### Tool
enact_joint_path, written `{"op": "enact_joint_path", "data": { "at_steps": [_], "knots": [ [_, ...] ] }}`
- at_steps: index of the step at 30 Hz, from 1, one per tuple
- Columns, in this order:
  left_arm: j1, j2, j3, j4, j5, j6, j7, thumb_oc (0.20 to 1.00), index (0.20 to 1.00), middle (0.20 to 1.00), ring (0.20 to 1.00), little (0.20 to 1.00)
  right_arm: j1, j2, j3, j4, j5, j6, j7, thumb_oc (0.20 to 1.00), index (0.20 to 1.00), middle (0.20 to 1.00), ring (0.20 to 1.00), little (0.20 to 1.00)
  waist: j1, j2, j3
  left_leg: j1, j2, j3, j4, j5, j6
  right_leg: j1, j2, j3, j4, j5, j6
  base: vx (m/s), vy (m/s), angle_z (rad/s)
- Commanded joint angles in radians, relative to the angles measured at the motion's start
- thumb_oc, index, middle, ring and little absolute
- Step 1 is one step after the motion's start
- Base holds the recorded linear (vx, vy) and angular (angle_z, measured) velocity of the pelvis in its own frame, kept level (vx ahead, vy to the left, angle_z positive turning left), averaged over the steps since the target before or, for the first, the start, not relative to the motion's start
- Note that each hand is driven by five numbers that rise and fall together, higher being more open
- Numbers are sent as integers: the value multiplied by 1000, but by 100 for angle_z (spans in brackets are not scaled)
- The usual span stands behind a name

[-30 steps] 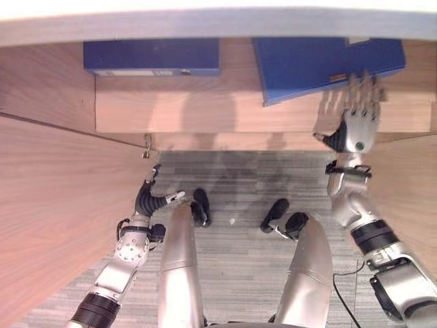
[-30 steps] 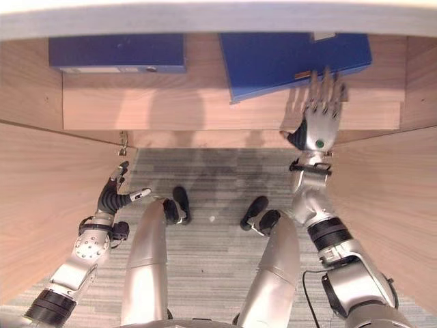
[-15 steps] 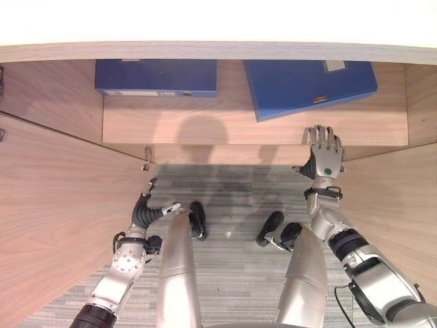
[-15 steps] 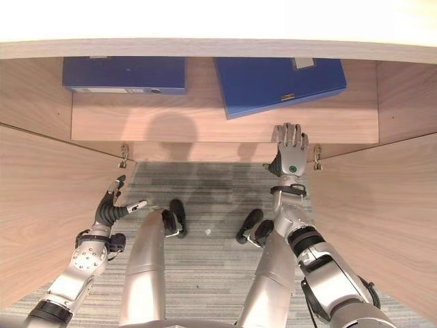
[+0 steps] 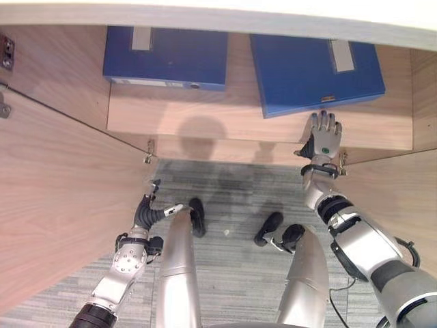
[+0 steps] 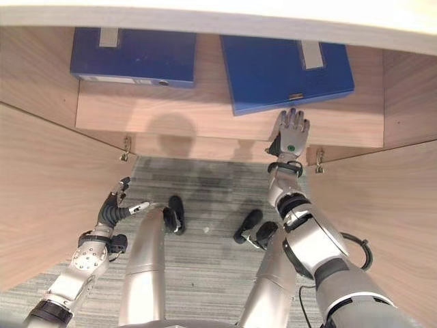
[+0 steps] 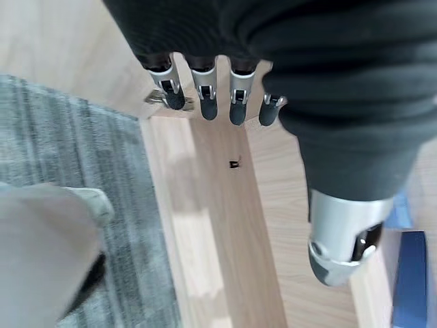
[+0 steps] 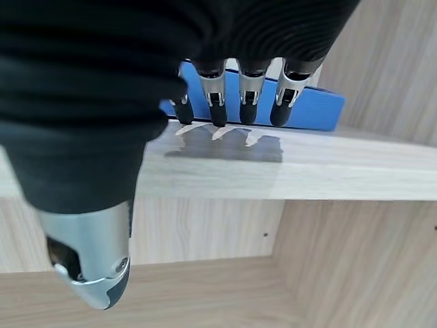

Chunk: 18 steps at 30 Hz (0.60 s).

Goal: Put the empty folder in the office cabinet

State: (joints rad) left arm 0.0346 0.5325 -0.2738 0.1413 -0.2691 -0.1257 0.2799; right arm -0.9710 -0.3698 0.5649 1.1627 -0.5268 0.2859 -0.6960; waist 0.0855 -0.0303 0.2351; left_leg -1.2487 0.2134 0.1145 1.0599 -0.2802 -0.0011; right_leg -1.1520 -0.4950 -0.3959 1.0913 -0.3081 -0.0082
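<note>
A blue folder (image 5: pixel 317 72) lies flat on the right side of the cabinet shelf (image 5: pixel 205 119), slightly askew, with no hand on it. My right hand (image 5: pixel 326 140) hovers open over the shelf's front edge, its straight fingers (image 8: pixel 249 102) pointing at the folder (image 8: pixel 307 109) and ending just short of its near edge. Low beside the left cabinet door hangs my left hand (image 5: pixel 149 212), open and holding nothing; its fingers (image 7: pixel 205 96) are relaxed.
A second blue folder (image 5: pixel 167 58) lies on the shelf's left side. Both wooden doors stand open, the left door (image 5: pixel 61 184) and the right door (image 5: pixel 403 184), flanking grey carpet (image 5: pixel 232 184). The cabinet top (image 5: pixel 218 17) overhangs the shelf.
My right hand left the folder's near corner and drew back to the shelf's front edge. The folder stays on the shelf. The camera view has shifted. The left hand is unchanged.
</note>
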Motion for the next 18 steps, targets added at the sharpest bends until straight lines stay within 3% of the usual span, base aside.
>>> {"op": "enact_joint_path", "data": {
  "at_steps": [1,2,8,13,18],
  "knots": [
    [-23,43,4,-56,-9,-20,-29,1000,1000,1000,1000,1000,-51,26,85,82,64,-111,302,1000,1000,1000,1000,1000,68,23,54,-3,-10,-40,-62,27,-8,29,-30,27,-53,2,67,0,0,0],
    [-24,43,4,-56,-9,-20,-29,1000,1000,1000,1000,1000,-52,26,85,83,64,-111,302,1000,1000,1000,1000,1000,67,23,55,-3,-10,-40,-62,27,-8,29,-30,27,-53,1,67,3,-17,8],
    [-45,38,-18,26,-10,11,-133,1000,1000,1000,1000,1000,-115,-5,166,-34,244,-221,640,1000,1000,1000,1000,1000,110,20,77,-4,-24,-48,-64,37,-13,29,-41,28,-37,-12,63,3,-40,15],
    [-42,42,-38,31,-25,19,-187,1000,1000,1000,1000,1000,-186,-39,212,-166,394,-272,765,1000,1000,1000,1000,1000,144,18,84,-14,-31,-57,-60,42,-15,16,-56,26,-19,-21,63,10,-34,-22],
    [-52,55,-40,50,-42,17,-201,1000,1000,1000,1000,1000,-311,-46,286,-221,435,-290,810,1000,1000,1000,1000,1000,173,16,89,-23,-26,-64,-59,48,-21,4,-64,22,-12,-22,64,10,-19,2]
  ]
}}
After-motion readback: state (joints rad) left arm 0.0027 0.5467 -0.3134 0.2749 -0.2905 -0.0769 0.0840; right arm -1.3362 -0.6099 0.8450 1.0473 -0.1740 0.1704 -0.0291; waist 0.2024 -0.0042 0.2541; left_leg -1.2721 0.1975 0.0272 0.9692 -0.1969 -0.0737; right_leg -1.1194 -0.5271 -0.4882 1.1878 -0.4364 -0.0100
